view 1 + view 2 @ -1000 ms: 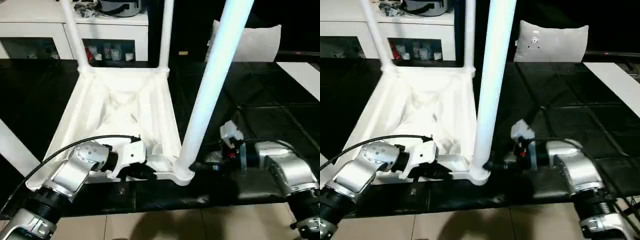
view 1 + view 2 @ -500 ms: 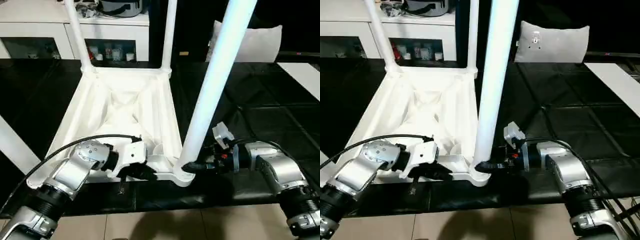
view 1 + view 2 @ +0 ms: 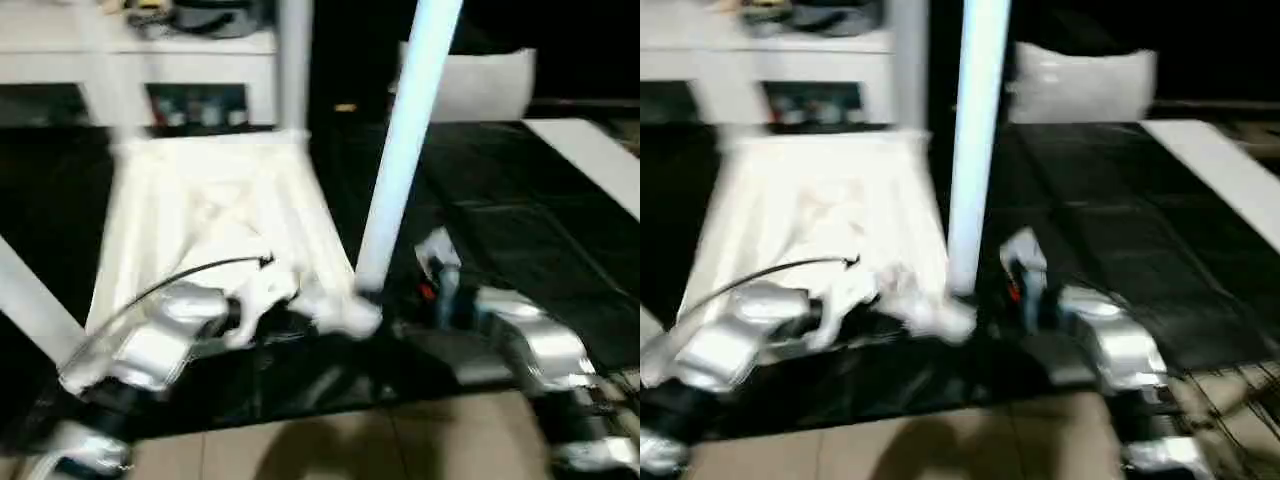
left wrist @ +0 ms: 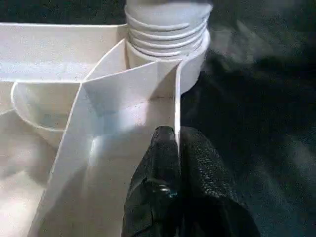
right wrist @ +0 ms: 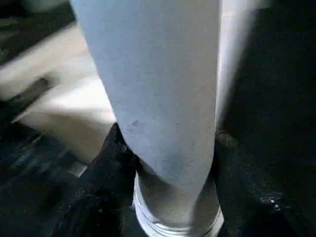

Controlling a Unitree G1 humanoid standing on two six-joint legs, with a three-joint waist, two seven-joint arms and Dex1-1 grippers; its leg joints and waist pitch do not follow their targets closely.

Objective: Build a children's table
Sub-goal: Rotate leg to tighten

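The white table [image 3: 210, 210] lies upside down on a black surface [image 3: 520, 220], legs pointing up. The left gripper [image 4: 177, 148] is clenched on a thin wall of its underside, just beside a corner socket [image 4: 170, 47]. The right gripper [image 5: 165, 163] grasps the near leg [image 3: 405, 150] low down, a finger [image 5: 111, 153] on either side.

No text, label, brand, number or sign could be read on anything in these views; all were too blurred.
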